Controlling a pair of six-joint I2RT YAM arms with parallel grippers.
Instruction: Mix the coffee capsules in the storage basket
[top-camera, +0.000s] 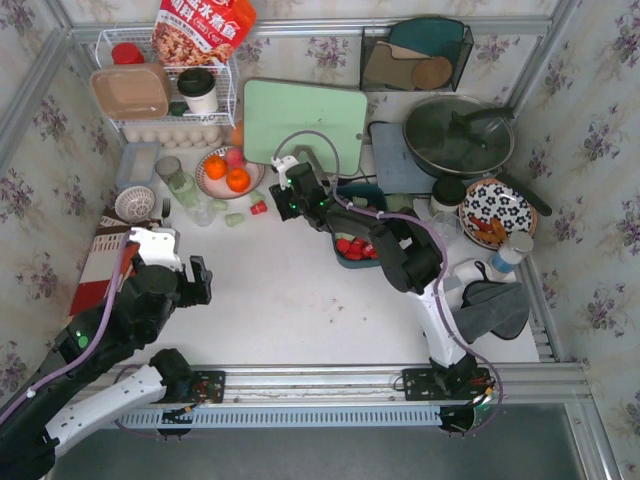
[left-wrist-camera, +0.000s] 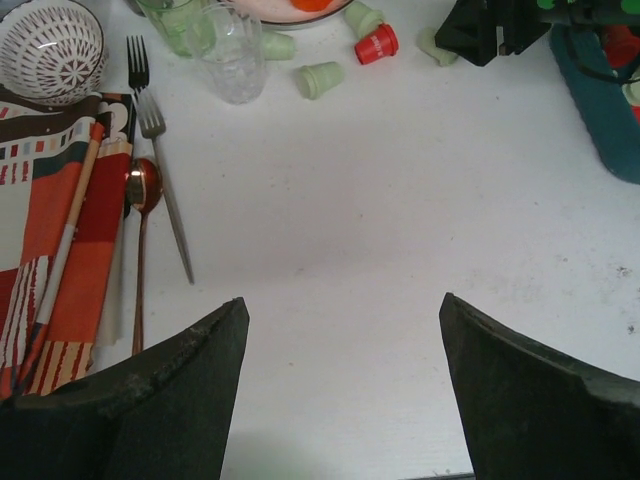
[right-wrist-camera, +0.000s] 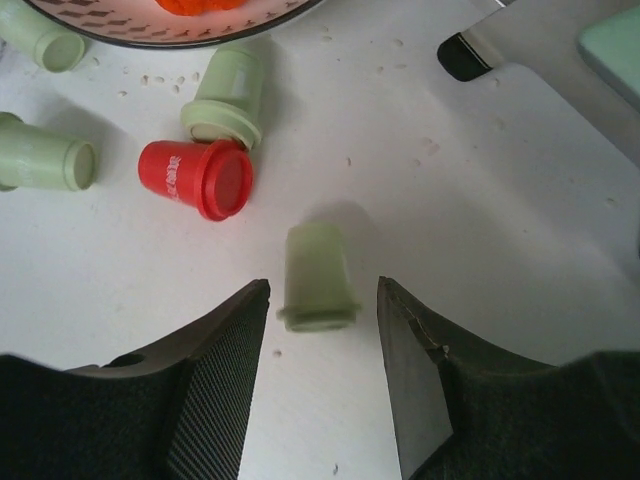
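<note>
My right gripper (top-camera: 287, 205) (right-wrist-camera: 323, 284) is open, low over the table, with a pale green capsule (right-wrist-camera: 318, 280) lying between its fingertips, untouched. A red capsule (right-wrist-camera: 195, 178) (top-camera: 259, 208) and more green ones (right-wrist-camera: 228, 97) (right-wrist-camera: 45, 165) lie just beyond, by the plate. The dark teal storage basket (top-camera: 343, 262) (left-wrist-camera: 610, 110) sits under the right arm and holds red capsules (top-camera: 352, 247). My left gripper (top-camera: 205, 280) (left-wrist-camera: 340, 300) is open and empty over bare table. The loose capsules, such as one green capsule (left-wrist-camera: 320, 78), show far ahead of it.
A plate of oranges (top-camera: 228, 172) and clear glasses (left-wrist-camera: 232, 55) stand behind the loose capsules. A fork (left-wrist-camera: 160, 160), spoon (left-wrist-camera: 142, 190) and striped cloth (left-wrist-camera: 50, 220) lie left. A cutting board (top-camera: 305, 122), pan (top-camera: 458, 135) and wire rack (top-camera: 165, 90) stand at the back.
</note>
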